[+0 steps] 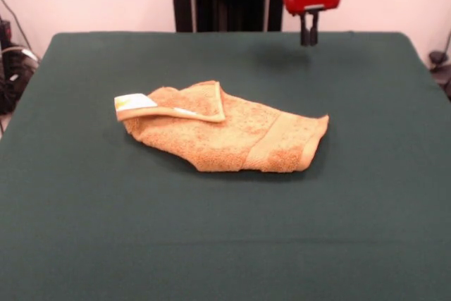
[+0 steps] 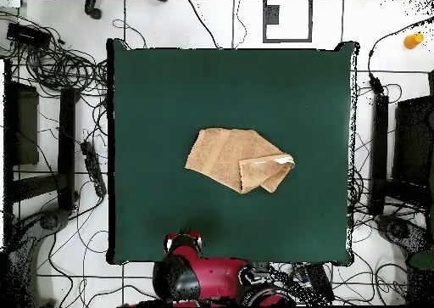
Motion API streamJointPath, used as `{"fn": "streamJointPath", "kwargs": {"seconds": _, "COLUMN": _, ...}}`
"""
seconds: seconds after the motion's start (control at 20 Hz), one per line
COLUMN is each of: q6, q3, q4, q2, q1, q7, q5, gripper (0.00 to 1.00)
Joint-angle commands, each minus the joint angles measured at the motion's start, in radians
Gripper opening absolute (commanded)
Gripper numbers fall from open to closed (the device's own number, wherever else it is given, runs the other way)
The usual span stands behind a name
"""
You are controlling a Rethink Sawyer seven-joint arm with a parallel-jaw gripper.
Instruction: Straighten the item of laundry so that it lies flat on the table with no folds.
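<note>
The item of laundry (image 1: pixel 232 139), an orange-tan towel, lies rumpled near the middle of the dark green table (image 1: pixel 211 244). One corner is folded back over the towel's top, and a white label (image 1: pixel 134 101) shows at that fold's tip. In the overhead view the towel (image 2: pixel 229 156) has the folded flap and the label (image 2: pixel 281 160) on its right side. My gripper (image 1: pixel 309 39) hangs above the table's far edge, well away from the towel, its two black fingers close together and holding nothing. From overhead the gripper (image 2: pixel 183 240) sits at the table's (image 2: pixel 169 84) bottom edge.
Green cloth surrounds the towel on all sides. Off the table, cables (image 2: pixel 59 63) and a power strip (image 2: pixel 89 156) lie on the floor at the left. A small orange object (image 2: pixel 413 40) sits on the floor at the top right.
</note>
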Motion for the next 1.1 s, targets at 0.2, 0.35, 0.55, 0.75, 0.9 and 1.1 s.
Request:
{"fn": "streamJointPath", "kwargs": {"seconds": 0.2, "q6": 0.170, "q3": 0.120, "q4": -0.184, "q2": -0.089, "q1": 0.002, "q7": 0.152, "q5": 0.073, "gripper": 0.00}}
{"fn": "streamJointPath", "kwargs": {"seconds": 0.35, "q6": 0.217, "q3": 0.130, "q4": -0.192, "q2": -0.118, "q1": 0.007, "q7": 0.151, "q5": 0.082, "gripper": 0.00}}
{"fn": "streamJointPath", "kwargs": {"seconds": 0.55, "q6": 0.274, "q3": 0.125, "q4": -0.220, "q2": -0.139, "q1": 0.018, "q7": 0.129, "q5": 0.079, "gripper": 0.00}}
{"fn": "streamJointPath", "kwargs": {"seconds": 0.75, "q6": 0.309, "q3": 0.124, "q4": -0.244, "q2": -0.151, "q1": 0.021, "q7": 0.122, "q5": 0.074, "gripper": 0.00}}
{"fn": "streamJointPath", "kwargs": {"seconds": 0.9, "q6": 0.352, "q3": 0.110, "q4": -0.262, "q2": -0.171, "q1": 0.038, "q7": 0.115, "q5": 0.076, "gripper": 0.00}}
{"fn": "streamJointPath", "kwargs": {"seconds": 1.1, "q6": 0.379, "q3": 0.112, "q4": -0.288, "q2": -0.173, "q1": 0.036, "q7": 0.109, "q5": 0.063, "gripper": 0.00}}
